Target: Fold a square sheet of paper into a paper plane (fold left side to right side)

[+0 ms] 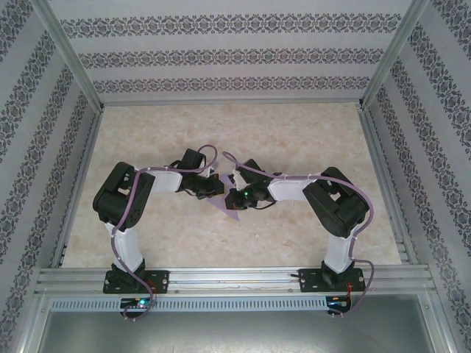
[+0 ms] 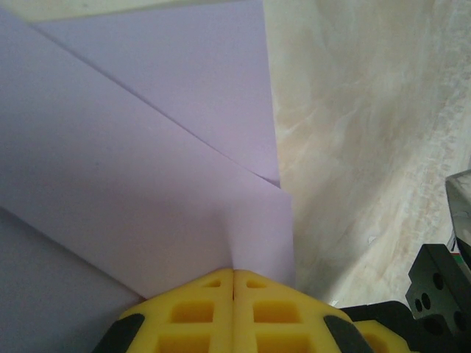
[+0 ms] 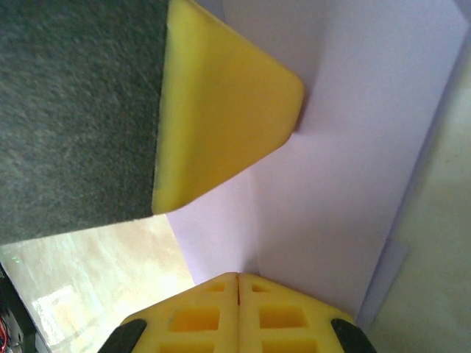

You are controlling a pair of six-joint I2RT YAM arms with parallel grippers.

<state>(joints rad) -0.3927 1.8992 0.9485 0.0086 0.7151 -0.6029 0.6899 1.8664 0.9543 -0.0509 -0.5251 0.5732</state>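
Observation:
The lavender square sheet of paper [image 1: 232, 212] lies folded on the table between the two arms, with a sharp point toward the near edge. In the left wrist view the paper [image 2: 147, 147] shows diagonal folded flaps. My left gripper [image 2: 233, 271] is shut with its tips on the paper, and a short raised crease runs into the seam between its fingers. My right gripper [image 3: 238, 275] is shut the same way on the paper [image 3: 353, 147], along the same crease. The two grippers [image 1: 218, 188] [image 1: 234, 195] meet almost tip to tip at mid-table. A yellow finger of the left gripper [image 3: 221, 110] touches the paper just ahead of the right gripper.
The beige marbled table [image 1: 294, 140] has metal rails along its sides and patterned walls around it. Part of the right arm's black body [image 2: 434, 287] sits close on the right in the left wrist view.

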